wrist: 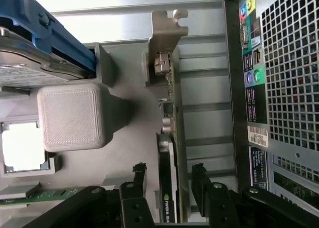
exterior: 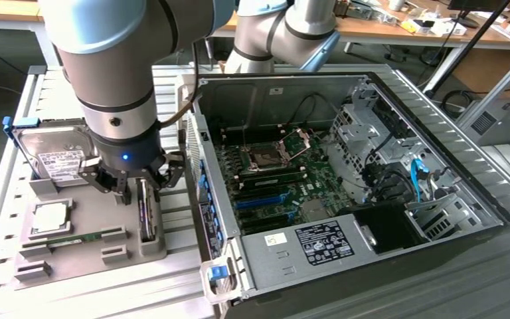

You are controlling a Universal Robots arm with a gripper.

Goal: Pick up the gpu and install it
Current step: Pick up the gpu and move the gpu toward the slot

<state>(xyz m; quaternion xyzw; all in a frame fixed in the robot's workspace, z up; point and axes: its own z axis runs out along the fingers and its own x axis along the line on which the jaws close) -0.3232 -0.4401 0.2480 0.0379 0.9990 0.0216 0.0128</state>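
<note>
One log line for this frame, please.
stage: pre-grasp | gripper: open, fingers either side of gpu | gpu: on edge in tray slot | case: open, gpu not installed

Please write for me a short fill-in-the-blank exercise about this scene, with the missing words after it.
1. The gripper is above the gpu with its jaws ____, one on each side of the card.
2. The gpu stands on its ____ in the grey holder.
3. The hard drive bears a ____ label.
4. The computer case is at the exterior view's ____ of the grey holder.
Missing words: open; edge; white; right.
</note>
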